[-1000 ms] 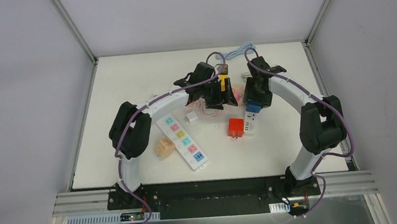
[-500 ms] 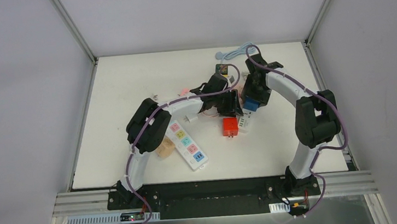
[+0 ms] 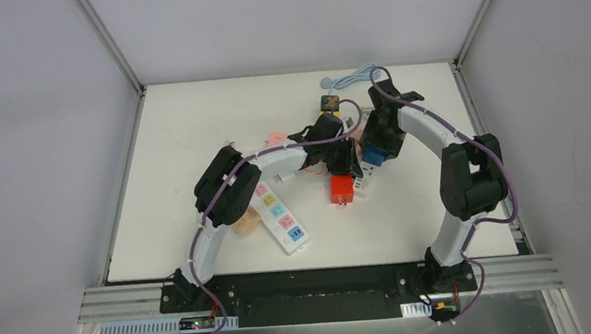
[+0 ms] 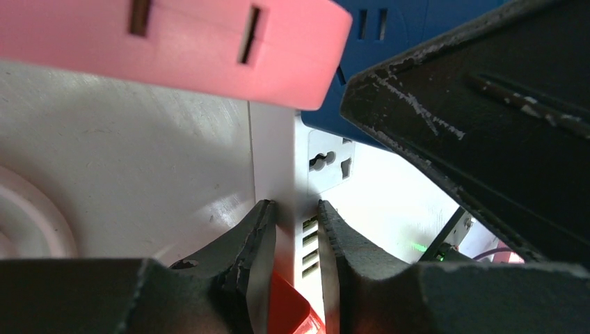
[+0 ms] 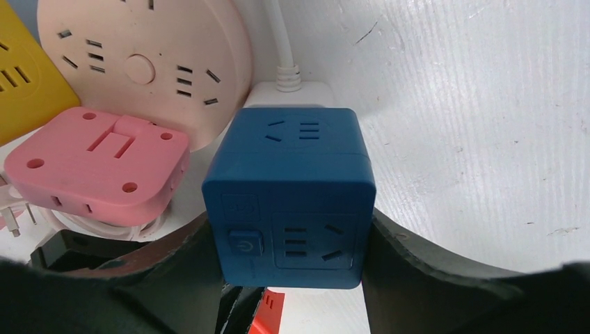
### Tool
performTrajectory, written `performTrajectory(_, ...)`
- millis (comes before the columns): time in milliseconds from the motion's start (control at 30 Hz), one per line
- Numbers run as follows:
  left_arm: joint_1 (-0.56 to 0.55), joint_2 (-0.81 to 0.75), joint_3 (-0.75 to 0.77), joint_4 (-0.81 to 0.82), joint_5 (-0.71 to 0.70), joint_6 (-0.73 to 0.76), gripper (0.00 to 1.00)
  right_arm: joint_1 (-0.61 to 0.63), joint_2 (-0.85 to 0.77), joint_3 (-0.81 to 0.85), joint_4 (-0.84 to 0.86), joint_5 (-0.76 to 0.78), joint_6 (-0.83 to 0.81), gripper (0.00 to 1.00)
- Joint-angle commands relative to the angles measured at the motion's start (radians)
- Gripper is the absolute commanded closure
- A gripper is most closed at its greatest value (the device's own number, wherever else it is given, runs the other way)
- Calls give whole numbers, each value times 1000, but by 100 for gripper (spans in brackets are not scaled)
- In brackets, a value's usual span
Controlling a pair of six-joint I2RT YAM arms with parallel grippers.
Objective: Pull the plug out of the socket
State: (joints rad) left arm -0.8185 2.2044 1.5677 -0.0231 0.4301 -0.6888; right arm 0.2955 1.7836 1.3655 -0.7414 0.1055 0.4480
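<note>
The plug is a blue cube adapter (image 5: 292, 195) seated on a short white socket strip (image 5: 292, 94). My right gripper (image 5: 291, 236) is shut on the cube, one finger pressed on each side. In the top view the blue cube (image 3: 373, 156) sits under the right gripper (image 3: 376, 147). My left gripper (image 4: 296, 209) is part open beside the white strip (image 4: 306, 167) just below the cube, not gripping the strip. A red cube (image 4: 289, 313) sits right beside the left fingers. In the top view the left gripper (image 3: 348, 166) stands next to the red cube (image 3: 343, 189).
A pink adapter (image 5: 97, 167), a round beige socket (image 5: 146, 62) and a yellow block (image 5: 17, 90) crowd the left of the blue cube. A long strip with coloured sockets (image 3: 274, 212), a tan cube (image 3: 243, 219) and a light-blue cable (image 3: 349, 78) also lie on the table.
My left arm has swung right and nearer, and its gripper has mostly closed beside the white strip. The right gripper shifted slightly left, still holding the blue cube.
</note>
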Motion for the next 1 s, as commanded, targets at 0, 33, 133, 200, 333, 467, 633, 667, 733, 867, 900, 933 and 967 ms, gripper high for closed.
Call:
performTrajectory(0, -18, 46, 8, -116, -38, 49, 74, -13, -63, 49, 13, -153, 42, 100)
performTrajectory(33, -19, 46, 8, -128, -45, 48, 73, -17, -73, 46, 28, -180, 32, 100)
performTrajectory(133, -19, 55, 22, -154, -51, 50, 72, -8, -123, -23, 163, -230, -13, 100)
performTrajectory(200, -18, 63, 39, -180, -52, 51, 72, 24, -146, -62, 208, -133, -34, 100)
performTrajectory(333, -18, 77, 57, -213, -54, 47, 73, 80, -148, -97, 229, 11, -58, 100)
performTrajectory(467, -19, 88, 72, -241, -59, 50, 73, 87, -146, -75, 208, 50, -71, 100)
performTrajectory(633, -18, 87, 74, -259, -69, 52, 74, -7, -93, 112, 16, -308, -74, 100)
performTrajectory(667, -19, 89, 74, -260, -70, 50, 74, -8, -88, 133, -4, -296, -74, 100)
performTrajectory(733, -18, 90, 76, -262, -69, 47, 74, -8, -84, 137, -14, -271, -73, 100)
performTrajectory(867, -19, 95, 80, -267, -69, 42, 76, 3, -138, 2, 89, -146, -77, 100)
performTrajectory(900, -19, 97, 83, -270, -69, 41, 76, 9, -159, -41, 132, -118, -84, 100)
performTrajectory(933, -18, 100, 86, -275, -69, 41, 76, 15, -178, -76, 164, -53, -92, 100)
performTrajectory(967, -18, 102, 90, -278, -68, 39, 77, 22, -196, -110, 198, -10, -103, 100)
